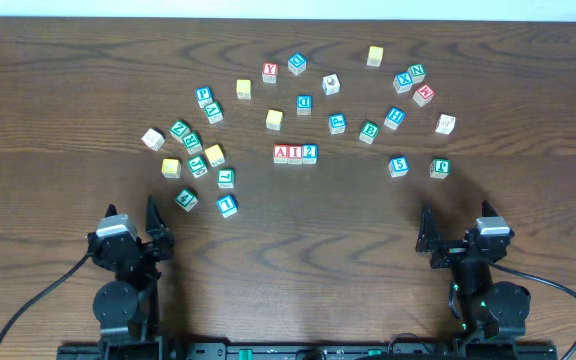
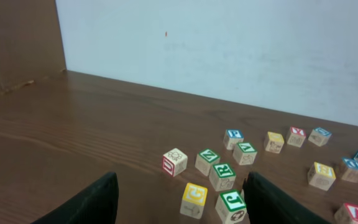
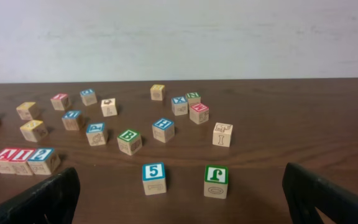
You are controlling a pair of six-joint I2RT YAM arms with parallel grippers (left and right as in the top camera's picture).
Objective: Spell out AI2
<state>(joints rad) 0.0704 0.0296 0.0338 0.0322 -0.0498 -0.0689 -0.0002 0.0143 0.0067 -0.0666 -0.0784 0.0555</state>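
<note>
Left claw [image 2: 178,204] spread | right claw [image 3: 182,196] spread | AI2 row [image 1: 295,153] lies left-right

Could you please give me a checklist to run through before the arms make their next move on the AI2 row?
1. Order reads A block, I block, 2 block in the overhead view: ok.
2. The three sit side by side in one straight row, with no visible gaps: ok.
3. Left gripper open and empty: ok.
4. Right gripper open and empty: ok.
5. Both grippers well back from the row: ok.
6. Nearest stray, the yellow block, apart from the row: ok.
</note>
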